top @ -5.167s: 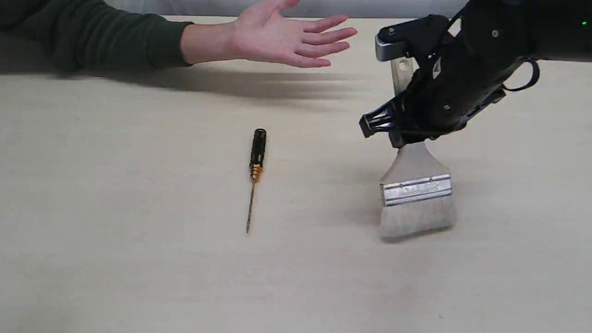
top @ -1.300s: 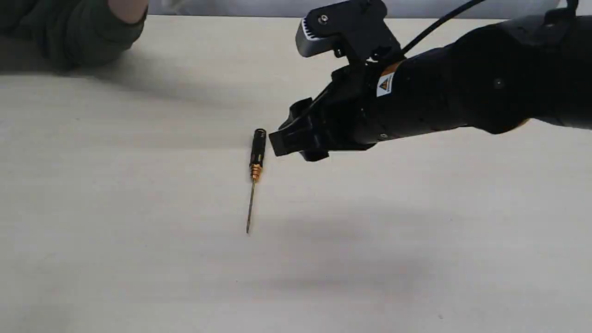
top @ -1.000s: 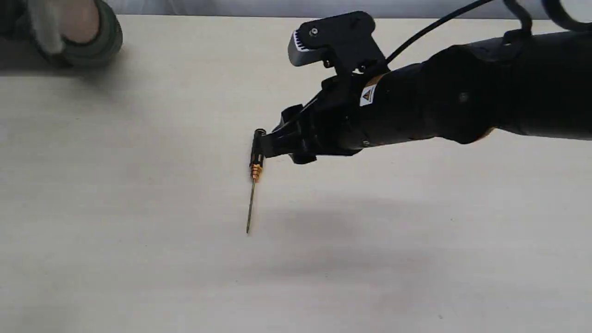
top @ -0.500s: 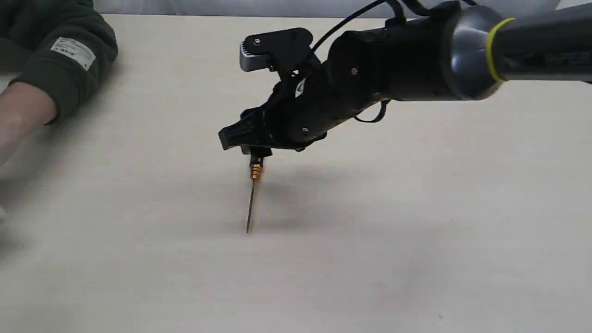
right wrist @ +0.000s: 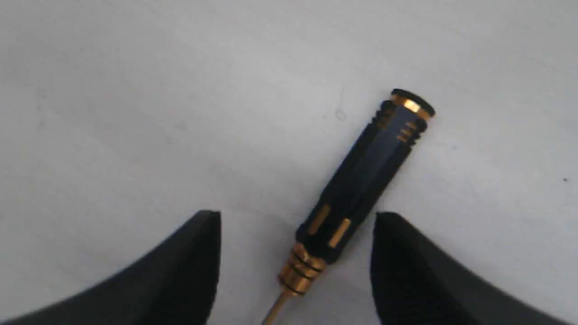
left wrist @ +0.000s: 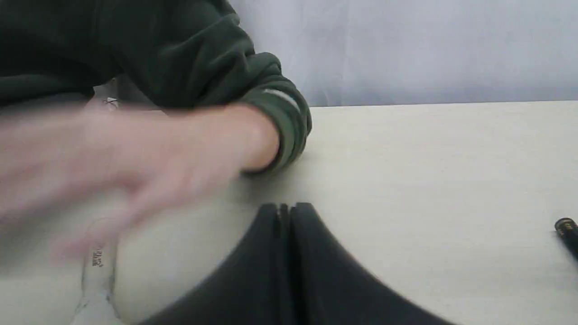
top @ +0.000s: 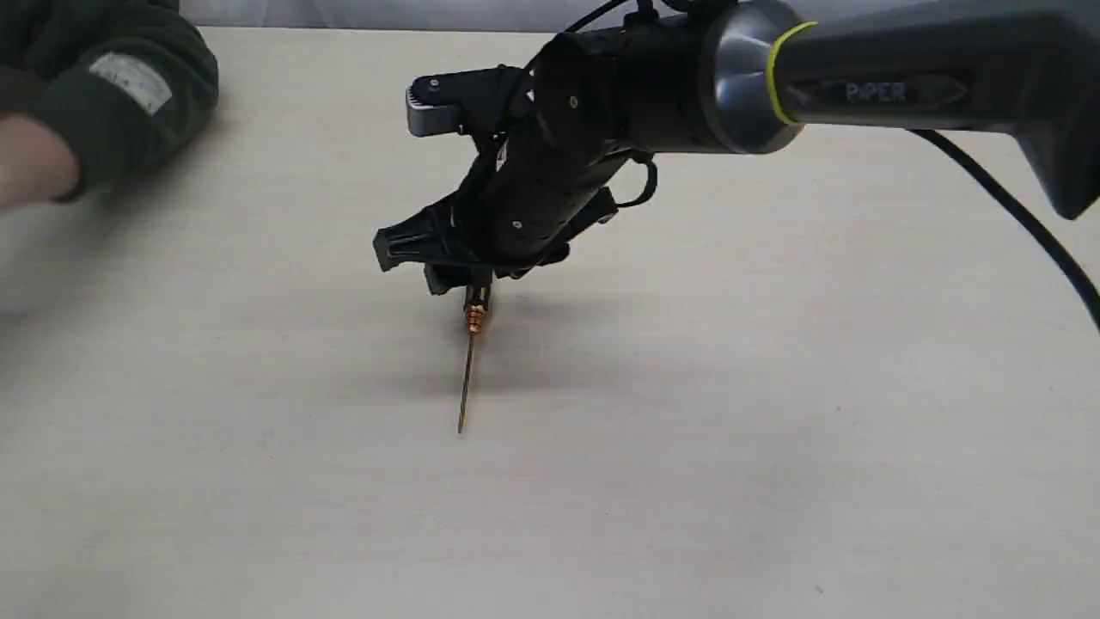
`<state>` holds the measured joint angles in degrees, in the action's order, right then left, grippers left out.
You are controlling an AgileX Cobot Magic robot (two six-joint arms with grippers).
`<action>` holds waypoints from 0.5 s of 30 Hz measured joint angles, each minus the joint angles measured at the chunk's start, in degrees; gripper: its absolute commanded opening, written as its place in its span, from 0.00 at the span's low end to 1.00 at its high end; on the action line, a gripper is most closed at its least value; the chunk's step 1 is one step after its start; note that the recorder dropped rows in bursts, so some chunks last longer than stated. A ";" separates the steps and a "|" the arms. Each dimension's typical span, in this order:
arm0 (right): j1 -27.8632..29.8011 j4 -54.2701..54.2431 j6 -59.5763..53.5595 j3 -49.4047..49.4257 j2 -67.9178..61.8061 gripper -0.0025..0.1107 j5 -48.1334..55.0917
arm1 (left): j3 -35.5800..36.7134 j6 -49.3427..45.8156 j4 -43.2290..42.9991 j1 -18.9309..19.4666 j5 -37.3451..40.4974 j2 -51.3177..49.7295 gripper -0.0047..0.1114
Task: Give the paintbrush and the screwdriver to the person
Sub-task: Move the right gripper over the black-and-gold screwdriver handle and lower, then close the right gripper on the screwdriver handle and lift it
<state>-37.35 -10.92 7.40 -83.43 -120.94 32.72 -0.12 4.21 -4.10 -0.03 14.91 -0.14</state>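
Note:
The screwdriver lies flat on the table, its thin shaft toward the front edge. My right gripper hangs low over its black handle. In the right wrist view the handle lies slanted between the two spread fingers, and the gripper is open with neither finger touching it. The person's green sleeve and blurred hand are at the far left. My left gripper is shut and empty. Beneath the blurred hand lies a faint pale long shape; I cannot tell whether it is the paintbrush.
The pale table top spreads around the screwdriver. The black right arm reaches in from the right across the middle, its cable trailing off at the right. A grey backdrop rises behind the table's far edge.
The paintbrush has left the table and the right gripper. The right arm swung left and dropped over the screwdriver handle. The person's arm pulled back to the left.

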 measured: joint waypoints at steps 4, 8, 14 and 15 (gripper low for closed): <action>0.00 3.61 3.43 -0.27 -0.28 0.48 2.13 | 0.00 0.00 0.00 0.00 0.00 0.00 0.04; 0.00 4.97 4.93 -0.27 -0.49 0.48 2.87 | 0.00 0.00 0.00 0.00 0.00 0.00 0.04; 0.00 5.18 5.76 -0.67 -0.65 0.48 3.13 | 0.00 0.00 0.00 0.00 0.00 0.00 0.04; 0.11 5.18 5.76 -0.94 -0.71 0.48 3.13 | 0.00 0.00 0.00 0.00 0.00 0.00 0.04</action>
<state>-37.24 -5.75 13.16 -84.37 -121.66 35.86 -0.12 4.21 -4.10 -0.03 14.91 -0.14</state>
